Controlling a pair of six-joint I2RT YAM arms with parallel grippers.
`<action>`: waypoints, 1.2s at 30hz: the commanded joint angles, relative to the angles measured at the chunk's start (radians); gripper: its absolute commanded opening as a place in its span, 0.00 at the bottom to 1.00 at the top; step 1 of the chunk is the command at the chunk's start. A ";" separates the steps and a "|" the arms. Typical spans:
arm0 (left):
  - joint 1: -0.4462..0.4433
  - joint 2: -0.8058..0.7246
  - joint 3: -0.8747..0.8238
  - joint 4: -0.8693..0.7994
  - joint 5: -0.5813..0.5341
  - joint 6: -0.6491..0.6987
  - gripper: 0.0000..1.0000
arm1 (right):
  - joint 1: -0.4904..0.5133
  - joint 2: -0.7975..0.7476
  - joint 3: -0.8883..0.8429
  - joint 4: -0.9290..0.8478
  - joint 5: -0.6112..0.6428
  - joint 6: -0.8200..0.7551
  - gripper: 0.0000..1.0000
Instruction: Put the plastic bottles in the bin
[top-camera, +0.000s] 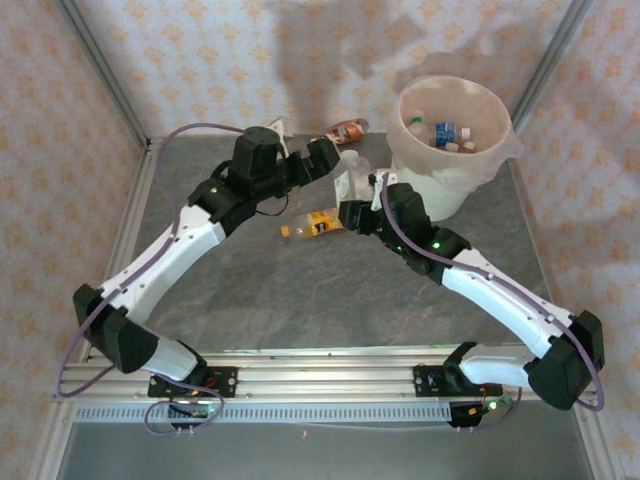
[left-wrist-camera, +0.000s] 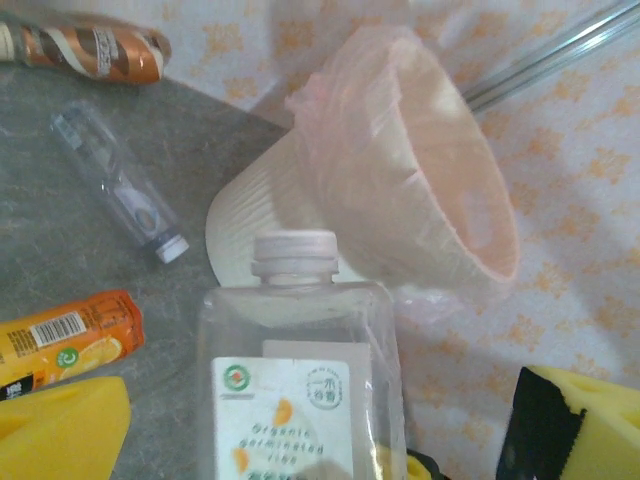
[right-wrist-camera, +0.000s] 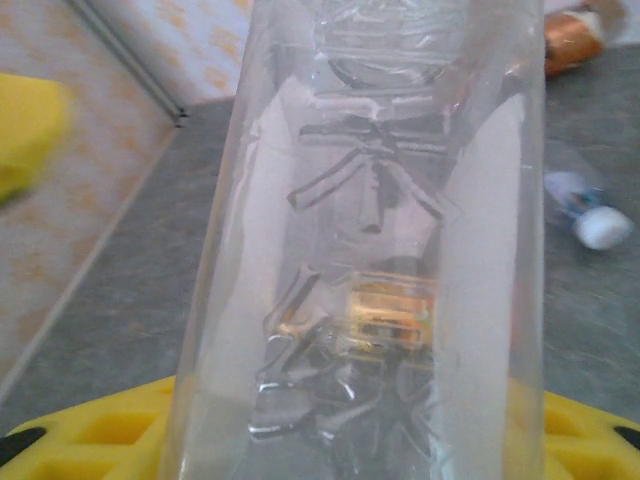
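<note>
Your right fingers (right-wrist-camera: 90, 435) are pinched on the clear bottle (right-wrist-camera: 380, 250), one yellow pad on each side of its body. So the right gripper (right-wrist-camera: 350, 440) is the one holding it, up off the table (top-camera: 250, 290). Your left fingers (left-wrist-camera: 60, 430) stand wide open around the same bottle, with a gap on both sides. The left gripper (left-wrist-camera: 320, 410) does not touch it.

This bottle looks empty, so I think it is very light. Its walls are thin and see-through and will likely squash if you squeeze hard. The plastic is smooth, so it may slip. Its sides look flat, and the flat middle is the best place to hold. Stay off the white cap, because it is small and round. Squeeze just enough to keep it from sliding.

The bin (top-camera: 440, 195) is just beside the right gripper, on the far right of the table, and some bottles lie in it. Three more wait on the table: the orange bottle (top-camera: 312, 223) near both grippers, the small clear bottle (left-wrist-camera: 120, 185) lying on its side, and the brown bottle (top-camera: 350, 130) by the back wall. They look light too, but round ones may roll away.
</note>
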 joint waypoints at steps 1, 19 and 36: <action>0.011 -0.116 -0.082 0.026 -0.086 -0.010 1.00 | -0.061 -0.054 0.098 -0.121 0.053 -0.032 0.44; 0.013 -0.359 -0.481 -0.012 -0.241 -0.091 1.00 | -0.413 0.085 0.568 -0.264 0.216 -0.183 0.46; 0.014 -0.412 -0.599 -0.052 -0.306 -0.184 1.00 | -0.640 0.517 0.974 -0.540 0.154 -0.357 0.48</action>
